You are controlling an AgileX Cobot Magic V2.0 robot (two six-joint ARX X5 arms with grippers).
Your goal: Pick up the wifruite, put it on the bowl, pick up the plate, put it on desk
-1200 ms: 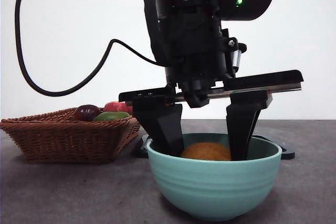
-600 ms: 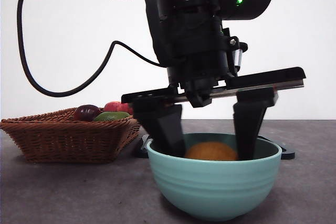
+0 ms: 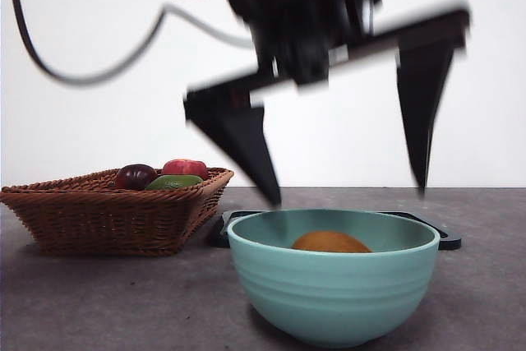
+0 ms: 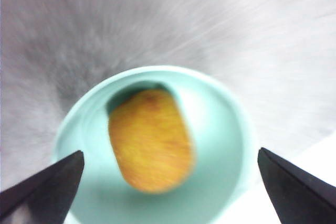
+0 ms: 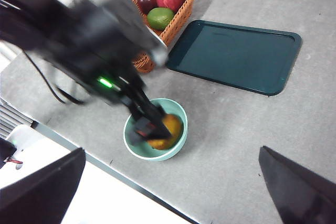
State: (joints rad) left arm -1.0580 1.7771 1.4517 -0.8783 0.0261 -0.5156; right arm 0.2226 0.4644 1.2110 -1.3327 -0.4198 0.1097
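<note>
Hovering spread and empty above the bowl (image 3: 333, 285), the left pincer (image 3: 345, 191) clears the wifruite (image 3: 330, 242).

A: From where is the front view taken?
B: It is taken low, at about tabletop height, looking level across the dark grey matte desk (image 3: 99, 302) toward a white wall; the glossy teal ridged ceramic bowl (image 3: 333, 285) is seen near and large.

A: And the left wrist view?
B: The same bowl (image 4: 231, 129) is looked straight down into from close above, blurred.

A: The right wrist view?
B: The scene is overlooked from high up and farther off; the bowl (image 5: 137, 142), the brown wicker basket (image 5: 173, 24) and the dark green rectangular tray (image 5: 236, 56) are shared with the front view.
</note>
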